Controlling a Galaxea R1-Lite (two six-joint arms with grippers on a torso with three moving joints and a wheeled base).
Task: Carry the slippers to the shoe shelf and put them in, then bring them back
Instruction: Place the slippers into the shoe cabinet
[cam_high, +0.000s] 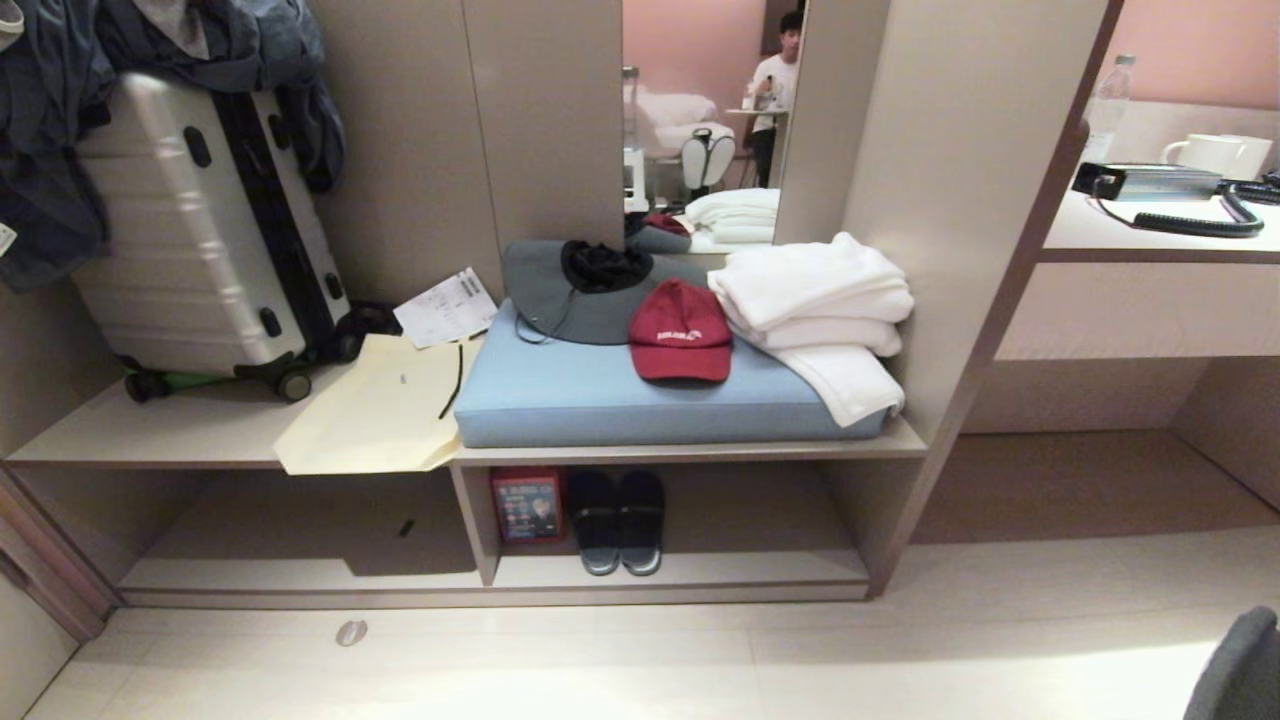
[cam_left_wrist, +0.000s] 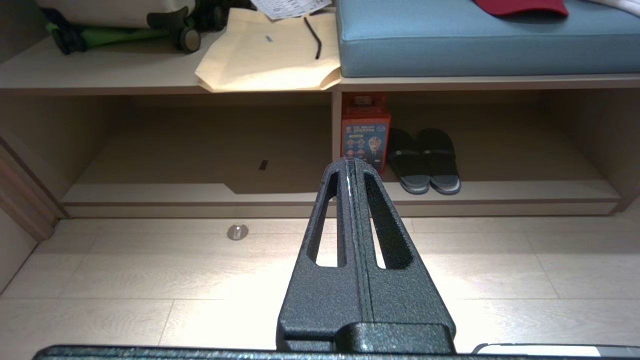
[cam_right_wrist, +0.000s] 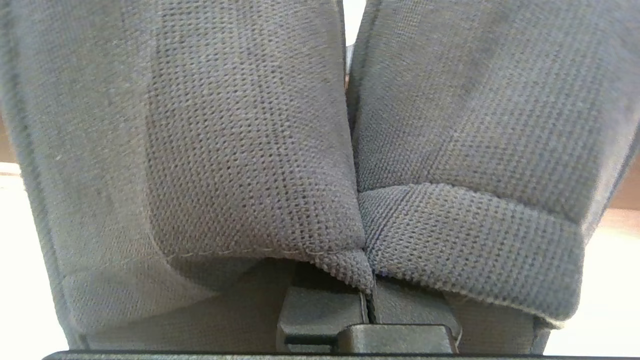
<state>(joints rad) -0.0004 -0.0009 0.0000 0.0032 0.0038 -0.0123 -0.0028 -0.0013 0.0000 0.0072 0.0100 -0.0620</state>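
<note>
The low, wide shoe shelf of pale beige wood laminate (cam_high: 660, 585) spans the far side of the pale tiled floor (cam_high: 700, 660), under a bench board carrying a light blue seat cushion (cam_high: 600, 395). An upright divider splits it. The left compartment looks nearly bare. The right one holds a red printed box (cam_high: 527, 505) against the divider and, just beside it, a near-black pair of slides with white-striped soles (cam_high: 618, 520), toes inward.

The pair of slate-grey fabric slide slippers (cam_right_wrist: 250, 150) is well short of the shelf, hanging at the near right edge of the head view and filling the right wrist view. The right gripper (cam_right_wrist: 368, 312) has its jaws pinched narrow on the two wide foot bands, pressed together. The left gripper (cam_left_wrist: 353, 166) hangs low over the floor, facing the divider, jaws closed on nothing.

The carry to the shelf looks barely begun. To do it well, I would:
- Keep the pinch firm, since soft fabric may slip.
- Aim for the bare floor of the right compartment, right of the dark pair.
- Come in low under the bench board.
- Set the soles flat before letting go.
</note>
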